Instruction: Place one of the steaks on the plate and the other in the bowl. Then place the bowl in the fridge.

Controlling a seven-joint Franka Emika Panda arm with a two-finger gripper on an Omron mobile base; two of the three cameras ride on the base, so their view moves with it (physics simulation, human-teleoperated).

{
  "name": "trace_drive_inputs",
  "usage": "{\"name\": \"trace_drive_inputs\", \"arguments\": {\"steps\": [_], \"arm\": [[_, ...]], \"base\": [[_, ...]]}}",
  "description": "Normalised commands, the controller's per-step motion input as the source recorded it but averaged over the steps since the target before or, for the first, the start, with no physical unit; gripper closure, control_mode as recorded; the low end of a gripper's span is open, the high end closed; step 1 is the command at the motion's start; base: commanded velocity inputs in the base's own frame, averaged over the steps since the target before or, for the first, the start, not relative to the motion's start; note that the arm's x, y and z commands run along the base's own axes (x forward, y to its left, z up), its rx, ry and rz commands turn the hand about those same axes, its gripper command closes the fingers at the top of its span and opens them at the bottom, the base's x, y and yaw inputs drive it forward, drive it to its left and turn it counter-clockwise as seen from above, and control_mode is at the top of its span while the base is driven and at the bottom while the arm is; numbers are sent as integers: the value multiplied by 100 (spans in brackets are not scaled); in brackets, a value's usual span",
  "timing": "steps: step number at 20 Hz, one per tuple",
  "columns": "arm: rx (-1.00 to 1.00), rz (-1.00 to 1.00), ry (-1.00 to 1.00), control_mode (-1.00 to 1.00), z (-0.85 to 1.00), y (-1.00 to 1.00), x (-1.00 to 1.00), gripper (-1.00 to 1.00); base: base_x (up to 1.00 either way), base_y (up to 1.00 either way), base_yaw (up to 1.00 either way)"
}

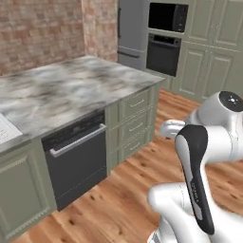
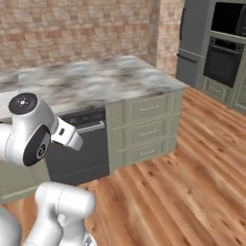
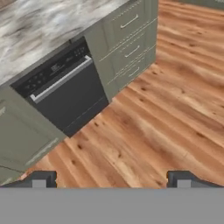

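The fridge (image 1: 130, 33) stood at the far end of the kitchen, a tall grey unit against the brick wall (image 1: 42, 31), just left of the wall oven (image 1: 163, 53) — well away from the robot. Steaks, plate and bowl could not be placed from these views, so how they would handle was a matter of judgement: the steaks likely soft, floppy and a little slick, best pinched across a short edge or the thick middle; the bowl stiff, smooth-sided ceramic and breakable, best taken by the rim with one finger inside and one outside.

Closer in, the marble-topped bench (image 1: 71, 88) ran across the scene with a dark dishwasher (image 1: 76, 159) under it and a stack of three green drawers (image 2: 146, 129) beside that. Wooden floor (image 3: 148, 127) spread out below.

The hand (image 3: 111, 180) hung over that floor facing the dishwasher, its two fingertips (image 3: 39, 179) spread wide apart with nothing between them — empty, and not yet near any of the task's things.
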Motion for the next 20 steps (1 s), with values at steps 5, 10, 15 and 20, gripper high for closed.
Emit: {"name": "trace_drive_inputs", "arguments": {"steps": [5,10,15,20], "arm": [[0,0,0,100,0,0,0,-100],[0,0,0,100,0,0,0,-100],[0,0,0,100,0,0,0,-100],[0,0,0,100,0,0,0,-100]], "base": [[100,-99,23],[73,-100,2],[49,-100,-48],[66,-84,-53]]}}
